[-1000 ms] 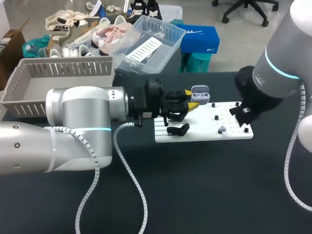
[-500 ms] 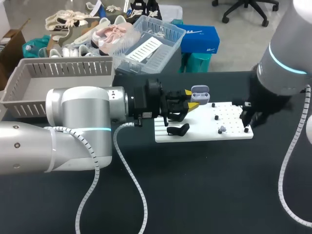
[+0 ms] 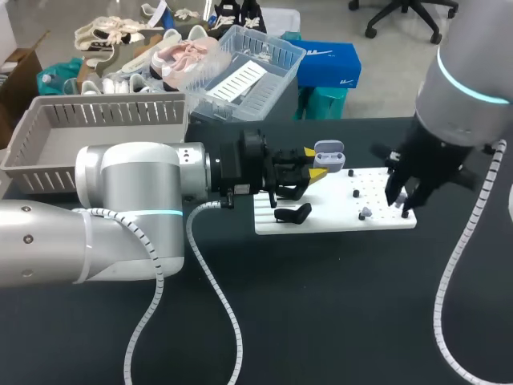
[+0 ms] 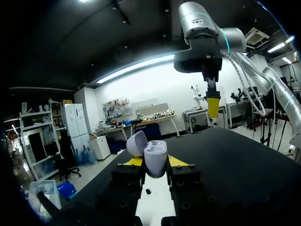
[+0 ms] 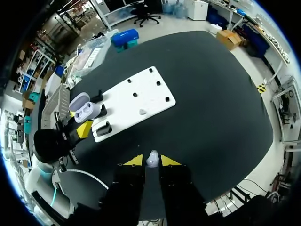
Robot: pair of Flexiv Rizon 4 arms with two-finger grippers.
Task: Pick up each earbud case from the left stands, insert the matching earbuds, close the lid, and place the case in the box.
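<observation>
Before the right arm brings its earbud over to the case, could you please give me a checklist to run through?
1. The earbud case is clamped from both sides in the left gripper: ok.
2. Its lid is swung open: ok.
3. An earbud sits between the fingers of the right gripper: ok.
4. Which way that earbud is turned, and which well it matches: cannot tell, too small.
5. The second earbud lies on the white board, ready for pickup: ok.
</observation>
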